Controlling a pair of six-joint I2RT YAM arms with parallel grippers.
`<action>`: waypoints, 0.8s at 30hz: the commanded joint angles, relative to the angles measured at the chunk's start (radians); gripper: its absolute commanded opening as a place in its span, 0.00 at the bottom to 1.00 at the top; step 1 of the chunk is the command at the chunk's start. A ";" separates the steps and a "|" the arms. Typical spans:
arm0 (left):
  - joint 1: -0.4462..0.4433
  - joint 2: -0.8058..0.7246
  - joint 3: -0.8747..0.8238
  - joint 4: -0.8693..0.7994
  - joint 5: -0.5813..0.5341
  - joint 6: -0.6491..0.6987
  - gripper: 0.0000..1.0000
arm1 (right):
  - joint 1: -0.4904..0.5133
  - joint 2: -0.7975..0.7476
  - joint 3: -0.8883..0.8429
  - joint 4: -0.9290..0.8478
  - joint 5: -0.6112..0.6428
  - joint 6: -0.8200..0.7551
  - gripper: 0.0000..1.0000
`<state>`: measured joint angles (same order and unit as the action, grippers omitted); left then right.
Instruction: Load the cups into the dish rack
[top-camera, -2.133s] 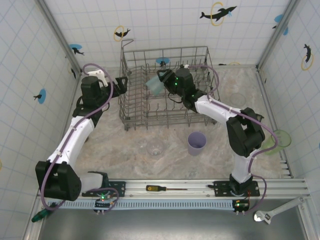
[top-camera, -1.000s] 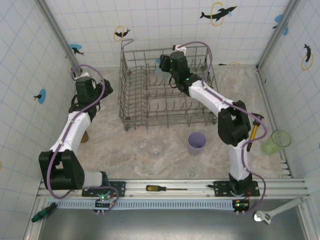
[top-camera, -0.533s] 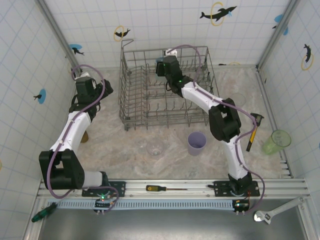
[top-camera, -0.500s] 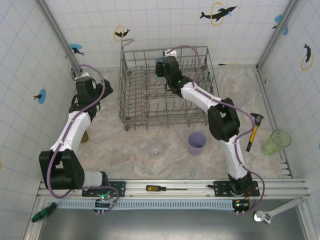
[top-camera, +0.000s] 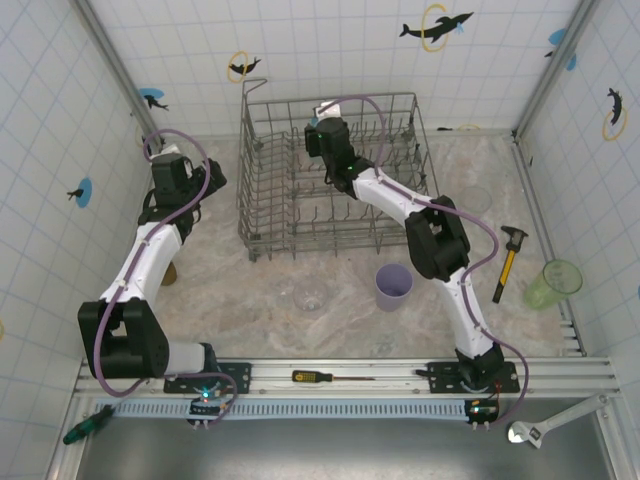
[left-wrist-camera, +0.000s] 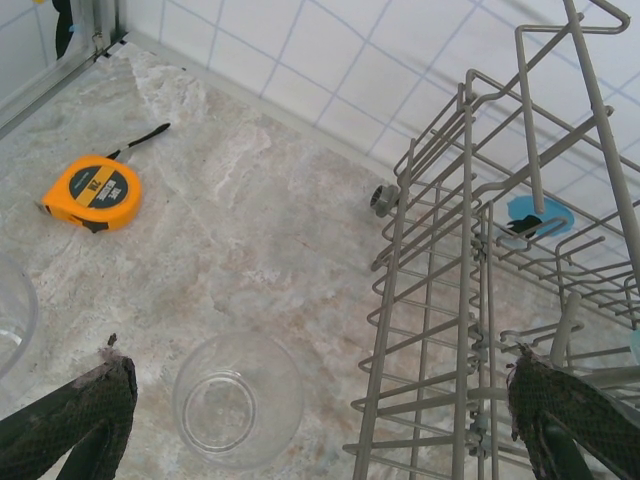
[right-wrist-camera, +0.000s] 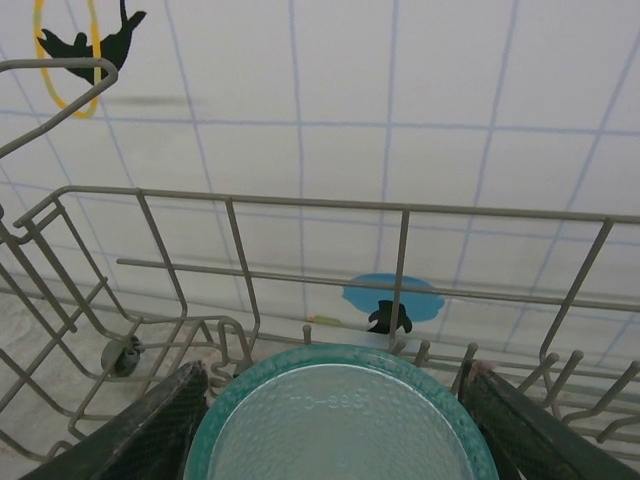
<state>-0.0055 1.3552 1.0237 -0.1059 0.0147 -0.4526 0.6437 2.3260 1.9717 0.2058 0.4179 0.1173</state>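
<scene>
Teal cup (right-wrist-camera: 340, 420) gripped in our right jaws (left jaws gape empty), we hold it over the dish rack (right-wrist-camera: 402, 212); next, probably, lower and release.

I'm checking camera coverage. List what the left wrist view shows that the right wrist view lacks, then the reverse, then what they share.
Left wrist, not right wrist: an orange tape measure and a clear cup, open side up, on the marble table; the left gripper, jaws wide open. Right wrist, not left wrist: a teal cup held between the right gripper jaws. Both: the dish rack and the tiled wall.
</scene>
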 joint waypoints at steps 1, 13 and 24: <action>0.004 0.013 -0.001 -0.006 0.007 -0.003 0.98 | -0.003 0.006 0.056 0.102 0.028 -0.031 0.39; 0.002 0.014 -0.001 -0.005 0.016 -0.004 0.98 | -0.044 0.032 0.034 0.147 -0.006 0.013 0.40; 0.003 0.022 0.000 -0.006 0.024 -0.007 0.98 | -0.049 0.106 0.052 0.145 -0.073 0.049 0.42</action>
<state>-0.0055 1.3663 1.0237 -0.1055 0.0257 -0.4526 0.5869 2.4081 1.9717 0.3046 0.3748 0.1345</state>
